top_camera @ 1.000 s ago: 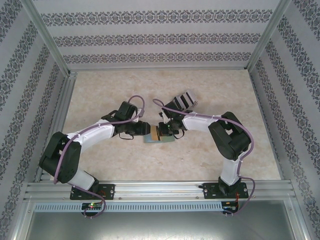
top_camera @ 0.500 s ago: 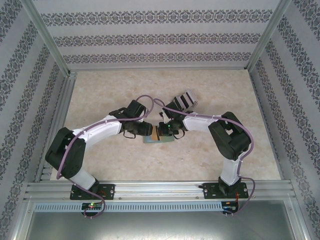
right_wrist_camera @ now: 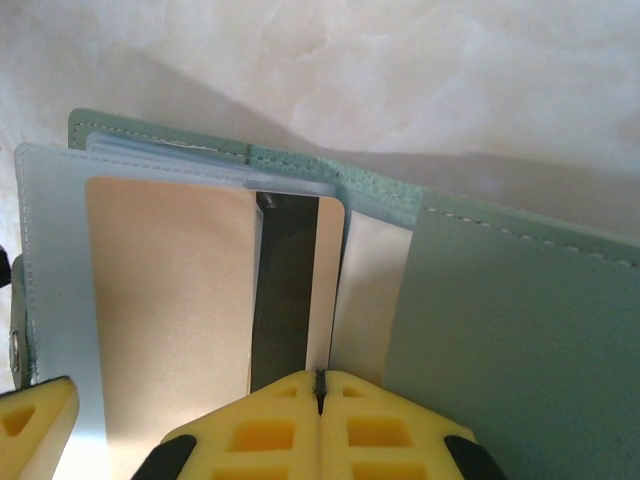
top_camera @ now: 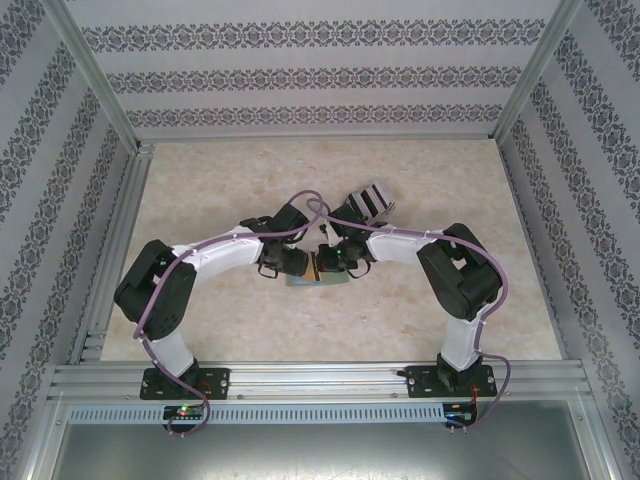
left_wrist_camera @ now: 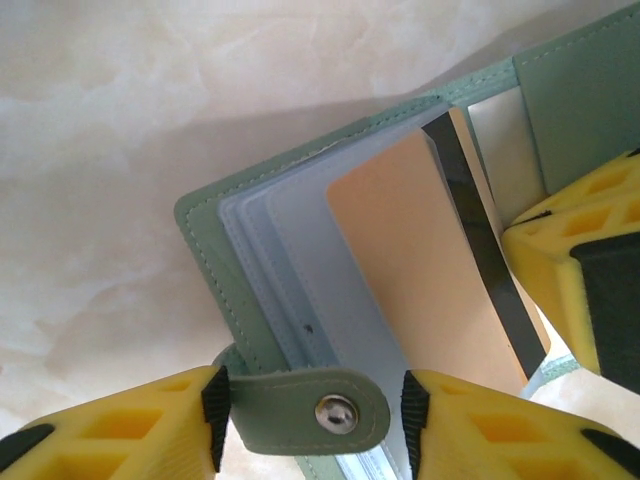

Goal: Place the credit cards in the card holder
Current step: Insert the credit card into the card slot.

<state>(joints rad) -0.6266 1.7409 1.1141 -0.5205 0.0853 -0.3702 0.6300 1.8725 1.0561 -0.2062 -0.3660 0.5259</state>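
The sage-green card holder [top_camera: 300, 282] lies open at mid-table, its clear sleeves [left_wrist_camera: 290, 260] fanned out. A peach credit card [left_wrist_camera: 420, 250] with a black stripe [right_wrist_camera: 285, 290] sits partly inside one sleeve, tilted up. My right gripper [right_wrist_camera: 320, 385] is shut, its joined tips against the card's near edge rather than pinching it. My left gripper [left_wrist_camera: 308, 410] is open, and the holder's snap tab [left_wrist_camera: 338, 412] lies between its pads. The left pad touches the tab while the right pad stands slightly off it. Both grippers meet over the holder, the left gripper [top_camera: 297, 262] facing the right gripper [top_camera: 336, 260].
A grey upright slotted rack [top_camera: 368, 200] stands just behind the right wrist. The marble-patterned table [top_camera: 200, 180] is fenced by aluminium rails and patterned walls. The right gripper's yellow finger [left_wrist_camera: 580, 290] shows close beside the card in the left wrist view.
My left arm has swung to the right, lowering and turning its gripper at the card holder's left side. The right arm and the card holder have stayed put.
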